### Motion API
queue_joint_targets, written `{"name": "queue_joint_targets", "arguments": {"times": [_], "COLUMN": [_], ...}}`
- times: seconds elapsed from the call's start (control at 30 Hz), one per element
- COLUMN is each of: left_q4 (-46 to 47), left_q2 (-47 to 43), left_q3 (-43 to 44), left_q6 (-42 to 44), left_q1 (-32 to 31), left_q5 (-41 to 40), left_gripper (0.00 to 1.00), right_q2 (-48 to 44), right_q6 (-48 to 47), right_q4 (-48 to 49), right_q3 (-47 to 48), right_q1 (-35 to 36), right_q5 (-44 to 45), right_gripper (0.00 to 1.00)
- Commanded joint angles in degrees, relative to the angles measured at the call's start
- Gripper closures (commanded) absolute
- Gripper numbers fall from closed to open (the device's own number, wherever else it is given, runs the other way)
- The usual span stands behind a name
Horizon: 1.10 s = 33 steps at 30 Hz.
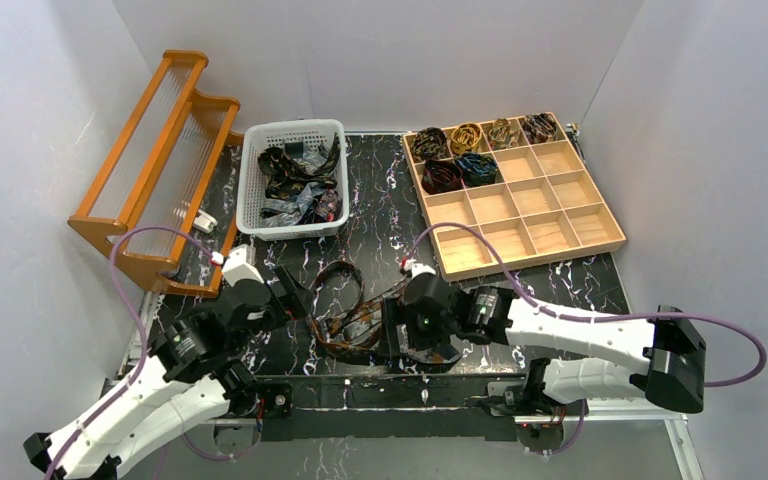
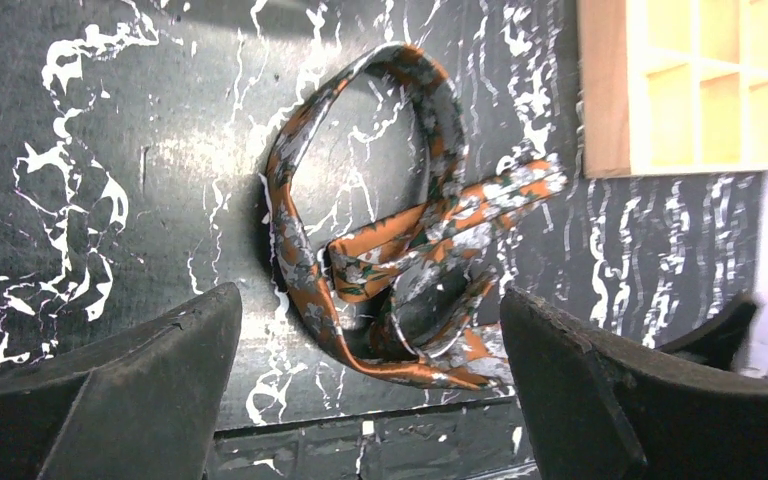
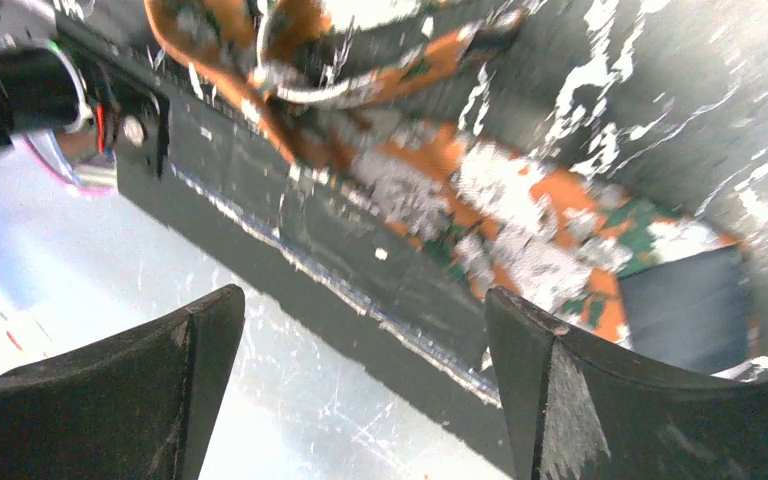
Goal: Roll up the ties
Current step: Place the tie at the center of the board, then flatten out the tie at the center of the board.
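I see a black marbled table [image 1: 380,195] between white walls [image 1: 380,60]. The basket [image 1: 250,190] holds loose ties [image 1: 295,182]. The wooden tray [image 1: 535,200] holds six rolled ties [image 1: 442,177]. The orange tie [image 2: 292,245] lies looped near the front edge. My left gripper [image 1: 298,297] and right gripper [image 1: 392,330] gape wide, empty.

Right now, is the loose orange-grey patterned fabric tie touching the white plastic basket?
Apart. The top external view shows bare black marble tabletop between the tie's loop and the basket's near wall.
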Motion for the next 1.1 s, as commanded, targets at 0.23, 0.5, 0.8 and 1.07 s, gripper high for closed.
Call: {"name": "queue_joint_targets", "arguments": {"times": [0.23, 0.5, 0.8, 1.07], "left_q4": [-3.0, -0.6, 1.7, 5.7], "left_q2": [-3.4, 2.9, 8.0, 12.9], "left_q3": [0.8, 0.8, 3.2, 6.6], "left_q6": [1.1, 2.1, 5.5, 13.9], "left_q1": [0.1, 0.1, 0.2, 0.2], "left_q5": [-4.5, 0.0, 3.4, 8.1], "left_gripper": [0.02, 0.02, 0.02, 0.02], "right_q2": [0.7, 1.0, -11.9, -30.6], "right_q6": [16.8, 15.6, 28.3, 47.8], "right_q4": [4.9, 4.1, -7.4, -3.5], "right_q3": [-8.9, -7.5, -7.7, -24.7], "right_q1": [5.1, 1.2, 1.2, 1.2], "right_q5": [10.0, 8.7, 4.0, 4.3], "right_gripper": [0.01, 0.01, 0.01, 0.14]}}
